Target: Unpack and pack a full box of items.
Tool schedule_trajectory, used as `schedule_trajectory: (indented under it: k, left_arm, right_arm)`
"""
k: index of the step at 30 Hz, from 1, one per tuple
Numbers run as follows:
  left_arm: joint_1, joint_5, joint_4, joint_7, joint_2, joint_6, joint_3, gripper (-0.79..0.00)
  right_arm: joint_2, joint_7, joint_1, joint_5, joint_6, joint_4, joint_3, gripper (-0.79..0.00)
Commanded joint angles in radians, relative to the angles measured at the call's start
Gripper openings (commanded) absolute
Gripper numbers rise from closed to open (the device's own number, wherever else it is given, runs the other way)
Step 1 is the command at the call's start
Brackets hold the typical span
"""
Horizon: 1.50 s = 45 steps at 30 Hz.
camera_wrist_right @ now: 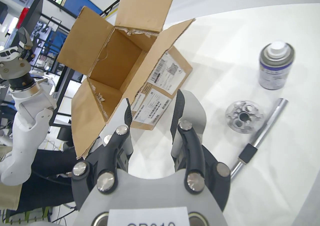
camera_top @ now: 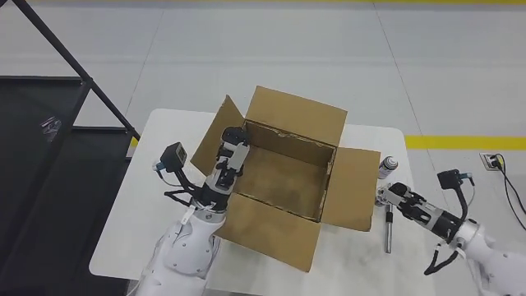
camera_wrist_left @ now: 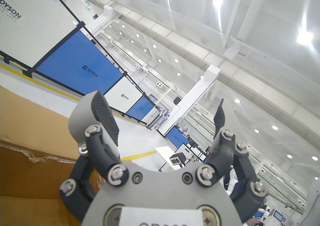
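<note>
An open cardboard box point(camera_top: 283, 182) stands mid-table with all flaps spread; its inside point(camera_wrist_right: 117, 67) looks bare. My left gripper point(camera_top: 233, 141) is raised beside the box's left flap, open and holding nothing point(camera_wrist_left: 160, 107), with cardboard point(camera_wrist_left: 30, 174) just under it. My right gripper point(camera_top: 385, 191) hovers by the box's right flap, open and empty point(camera_wrist_right: 153, 102). On the table to the right of the box are a spray can point(camera_top: 388, 164) point(camera_wrist_right: 275, 65), a metal disc point(camera_wrist_right: 243, 117) and a metal rod point(camera_top: 388, 230) point(camera_wrist_right: 265, 132).
The white table point(camera_top: 123, 238) has bare room left of the box and in front of the rod. A black rack point(camera_top: 41, 131) stands off the table's left side. The box's near flap point(camera_top: 271, 234) reaches toward the front edge.
</note>
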Motion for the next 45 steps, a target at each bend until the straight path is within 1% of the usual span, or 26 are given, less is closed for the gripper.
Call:
schedule_trajectory:
  k: [1, 3, 6, 8, 10, 11, 12, 13, 17, 33, 35, 36, 37, 39, 40, 41, 42, 45]
  left_arm:
    - [0.006, 0.002, -0.006, 0.003, 0.000, -0.002, -0.001, 0.000]
    - [0.012, 0.005, -0.010, 0.005, 0.000, -0.004, -0.004, 0.000]
    - [0.019, 0.005, -0.015, 0.005, 0.000, -0.007, -0.009, 0.000]
    - [0.024, 0.006, -0.019, 0.004, 0.000, -0.008, -0.011, 0.000]
    - [0.028, 0.009, -0.023, 0.005, 0.000, -0.010, -0.013, 0.000]
    - [0.030, 0.009, -0.024, 0.006, 0.000, -0.010, -0.014, 0.000]
    - [0.032, 0.009, -0.026, 0.006, 0.000, -0.010, -0.015, 0.000]
    - [0.033, 0.010, -0.028, 0.008, 0.000, -0.011, -0.017, 0.000]
    - [0.043, 0.013, -0.036, 0.019, 0.001, -0.017, -0.026, 0.000]
    - [0.074, 0.015, -0.060, 0.025, 0.002, -0.024, -0.051, 0.000]
    - [0.078, 0.015, -0.063, 0.027, 0.002, -0.025, -0.054, 0.000]
    - [0.080, 0.015, -0.064, 0.027, 0.002, -0.025, -0.056, 0.000]
    - [0.082, 0.015, -0.065, 0.027, 0.003, -0.026, -0.057, 0.000]
    - [0.085, 0.014, -0.067, 0.027, 0.003, -0.027, -0.059, 0.000]
    - [0.086, 0.014, -0.068, 0.027, 0.003, -0.028, -0.060, 0.000]
    - [0.087, 0.013, -0.069, 0.027, 0.003, -0.028, -0.061, 0.000]
    - [0.088, 0.012, -0.069, 0.025, 0.003, -0.027, -0.062, 0.000]
    - [0.089, 0.012, -0.071, 0.021, 0.003, -0.026, -0.063, 0.000]
  right_arm:
    - [0.007, 0.052, 0.031, 0.006, 0.014, 0.013, -0.022, -0.422]
    - [0.013, 0.090, 0.055, 0.030, 0.005, 0.026, -0.044, -0.419]
    - [0.022, 0.117, 0.078, 0.057, -0.008, 0.042, -0.061, -0.425]
    - [0.027, 0.127, 0.088, 0.060, -0.004, 0.047, -0.072, -0.453]
    - [0.032, 0.131, 0.096, 0.063, 0.003, 0.050, -0.082, -0.563]
    - [0.034, 0.133, 0.100, 0.063, 0.008, 0.051, -0.088, -0.643]
    - [0.036, 0.134, 0.105, 0.065, 0.012, 0.054, -0.093, -0.757]
    - [0.038, 0.135, 0.111, 0.066, 0.018, 0.058, -0.099, -0.785]
    - [0.047, 0.143, 0.135, 0.059, 0.046, 0.070, -0.124, -0.785]
    - [0.071, 0.113, 0.231, 0.015, 0.166, 0.064, -0.241, -0.785]
    - [0.073, 0.110, 0.242, 0.010, 0.175, 0.062, -0.256, -0.616]
    - [0.074, 0.108, 0.246, 0.009, 0.179, 0.063, -0.262, -0.588]
    - [0.075, 0.106, 0.251, 0.006, 0.183, 0.064, -0.267, -0.542]
    - [0.078, 0.103, 0.257, 0.003, 0.188, 0.066, -0.275, -0.428]
    - [0.080, 0.100, 0.260, 0.002, 0.186, 0.066, -0.277, -0.332]
    - [0.082, 0.098, 0.262, 0.002, 0.183, 0.068, -0.278, -0.132]
    - [0.084, 0.092, 0.262, 0.003, 0.181, 0.070, -0.274, 0.000]
    - [0.091, 0.072, 0.245, 0.004, 0.153, 0.063, -0.252, 0.000]
